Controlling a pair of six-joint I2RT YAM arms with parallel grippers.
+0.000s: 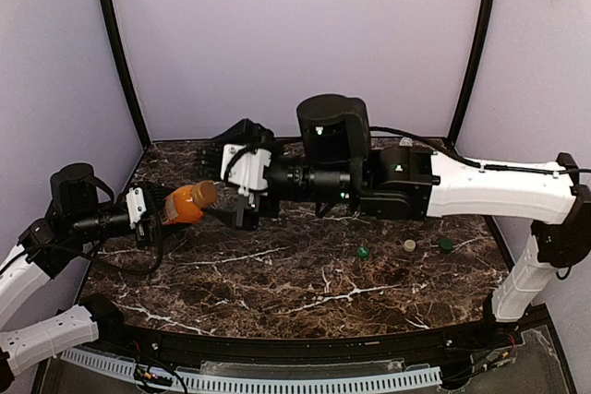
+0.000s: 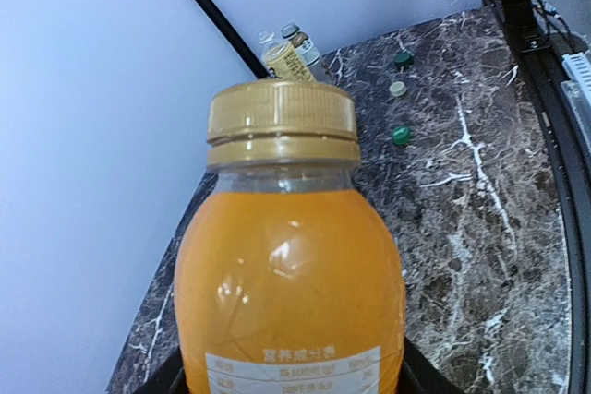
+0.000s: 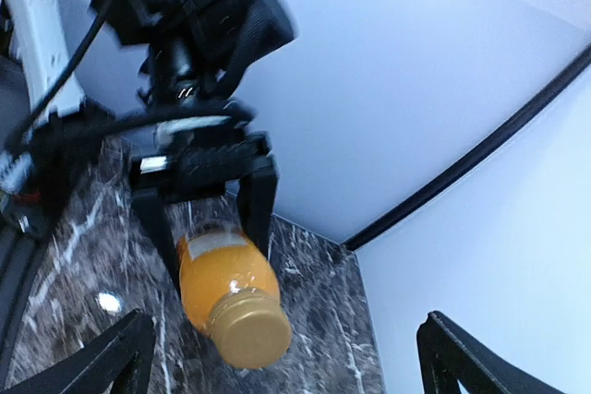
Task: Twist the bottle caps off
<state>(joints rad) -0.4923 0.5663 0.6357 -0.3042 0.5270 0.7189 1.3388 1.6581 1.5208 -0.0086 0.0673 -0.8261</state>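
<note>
The squat orange bottle is held off the table, lying sideways, with its gold cap pointing right. My left gripper is shut on the bottle's body; in the left wrist view the bottle fills the frame, its cap on top. My right gripper is open wide, its fingertips far apart. The cap sits just in front of the right gripper without touching it. In the right wrist view the left gripper's fingers clamp the bottle.
Three loose caps lie on the marble table at the right: green, beige and green. Other bottles stand or lie in the far back corner by the black frame post. The right arm stretches across the back of the table.
</note>
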